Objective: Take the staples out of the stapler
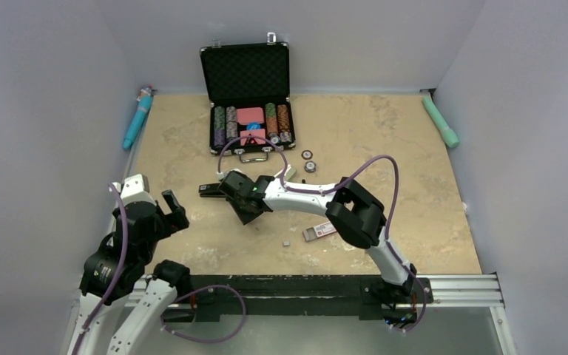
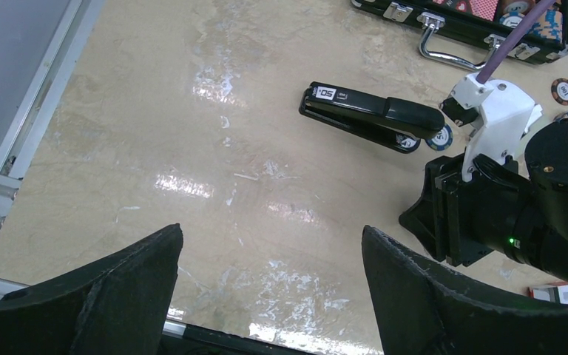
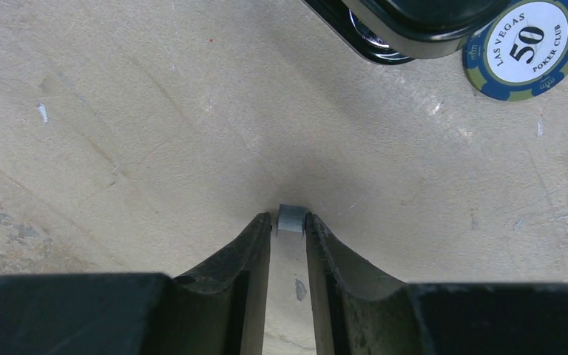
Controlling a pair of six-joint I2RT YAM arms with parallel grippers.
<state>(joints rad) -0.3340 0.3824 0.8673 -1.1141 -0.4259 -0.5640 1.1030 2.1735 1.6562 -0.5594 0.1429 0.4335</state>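
The black stapler (image 2: 370,115) lies closed on the table with a white mark at its left end; it also shows in the top view (image 1: 210,191) and at the top edge of the right wrist view (image 3: 407,26). My right gripper (image 3: 289,225) is shut on the staples (image 3: 291,219), a tiny grey strip pinched at the fingertips just above the table. In the top view the right gripper (image 1: 249,214) sits just right of the stapler. My left gripper (image 2: 270,248) is open and empty, well short of the stapler, at the left in the top view (image 1: 171,209).
An open black poker-chip case (image 1: 250,96) stands at the back. A poker chip (image 3: 529,48) lies beside the stapler's end, and more loose chips (image 1: 308,159) lie nearby. A red-and-white box (image 1: 319,231) and a small grey piece (image 1: 286,242) lie near the front. Teal (image 1: 137,118) and green (image 1: 441,122) tools line the side walls.
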